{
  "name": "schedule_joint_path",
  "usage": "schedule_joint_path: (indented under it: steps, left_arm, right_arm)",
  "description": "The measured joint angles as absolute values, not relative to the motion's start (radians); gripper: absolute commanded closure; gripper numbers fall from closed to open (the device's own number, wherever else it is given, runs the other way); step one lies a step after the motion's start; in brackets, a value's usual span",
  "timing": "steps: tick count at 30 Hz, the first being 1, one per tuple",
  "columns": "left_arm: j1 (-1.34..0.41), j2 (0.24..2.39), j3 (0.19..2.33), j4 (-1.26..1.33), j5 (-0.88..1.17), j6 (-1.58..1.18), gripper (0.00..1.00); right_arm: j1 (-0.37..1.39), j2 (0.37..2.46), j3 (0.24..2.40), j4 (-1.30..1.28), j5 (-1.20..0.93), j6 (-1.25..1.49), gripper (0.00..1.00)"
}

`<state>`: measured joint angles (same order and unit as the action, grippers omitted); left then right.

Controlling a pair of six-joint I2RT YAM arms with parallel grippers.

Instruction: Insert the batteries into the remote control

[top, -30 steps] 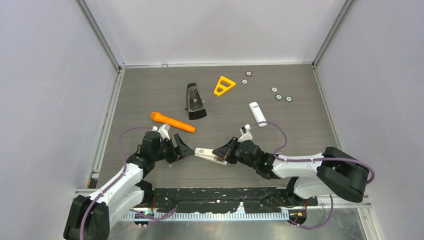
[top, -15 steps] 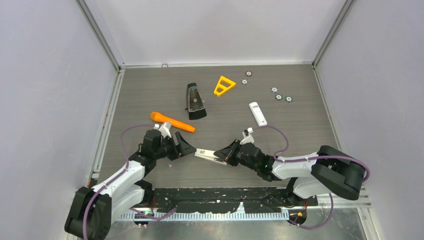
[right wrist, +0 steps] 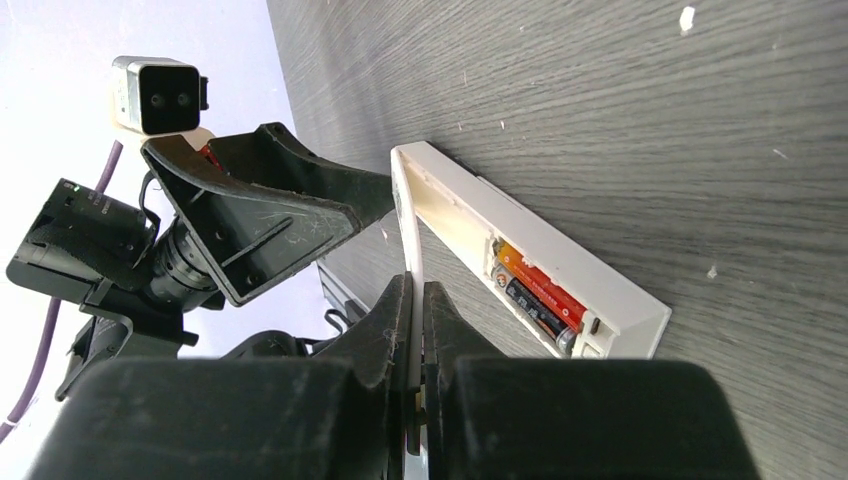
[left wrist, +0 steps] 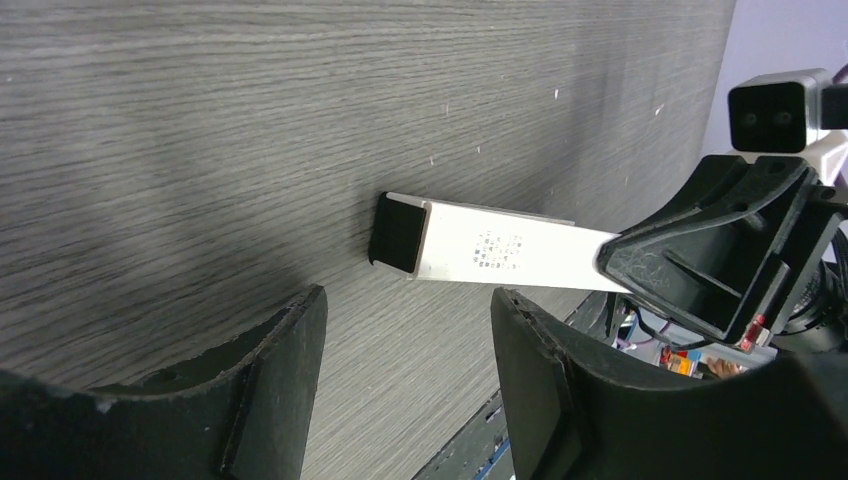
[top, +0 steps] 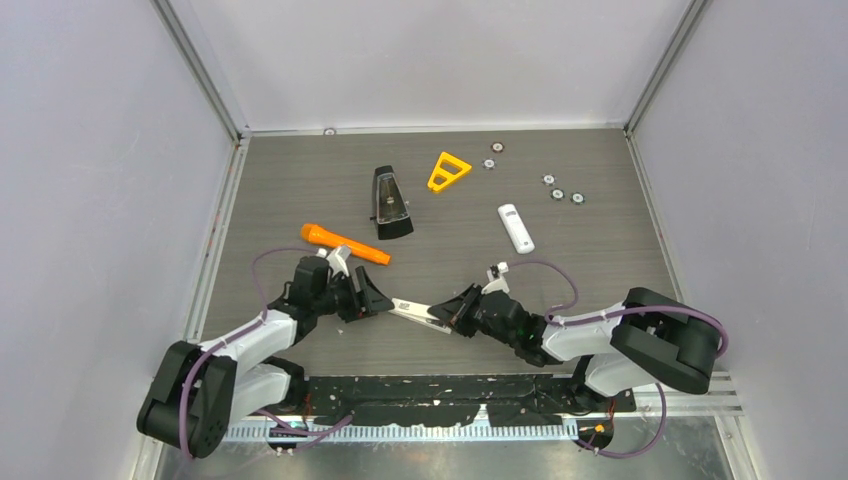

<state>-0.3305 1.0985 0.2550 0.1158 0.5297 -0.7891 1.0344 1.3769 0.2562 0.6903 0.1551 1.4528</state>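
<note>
Both arms have tucked in lower and closer to the middle since a second ago. The right arm's elbow has slid over toward the left arm.

The right pincer (right wrist: 417, 290) is clenched tight on the thin white open lid of the remote control (left wrist: 500, 250). It holds the remote low over the desk (left wrist: 200, 120), with the long body sticking out in front of it toward the other arm. The batteries (right wrist: 535, 293) are just in front of the right pincer. They lie side by side in the open slot of the remote, and an orange one and a dark one can be seen. No lid is on the slot.

The left pincer (left wrist: 408, 308) is released and holds nothing. Its two fingers (left wrist: 285, 360) stand apart. The dark end (left wrist: 398, 232) of the remote is just ahead of them, not yet between them.

The batteries look like they are already in. So I think the step now is getting a second hold on the remote, maybe to keep it still or to pass it over.

Next, the left pincer would need to go forward a little, so the dark end slips between its fingers. Then it should close softly. The slot should stay facing up so the batteries do not fall out.
</note>
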Motion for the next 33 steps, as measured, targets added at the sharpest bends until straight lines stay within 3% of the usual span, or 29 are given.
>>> schedule_joint_path:
  steps: [33]
  left_arm:
    - [-0.334,1.163,0.287,0.152,0.524,-0.723,0.46]
  right_arm:
    - [1.066,1.349,0.301,0.522,0.2,1.544,0.95]
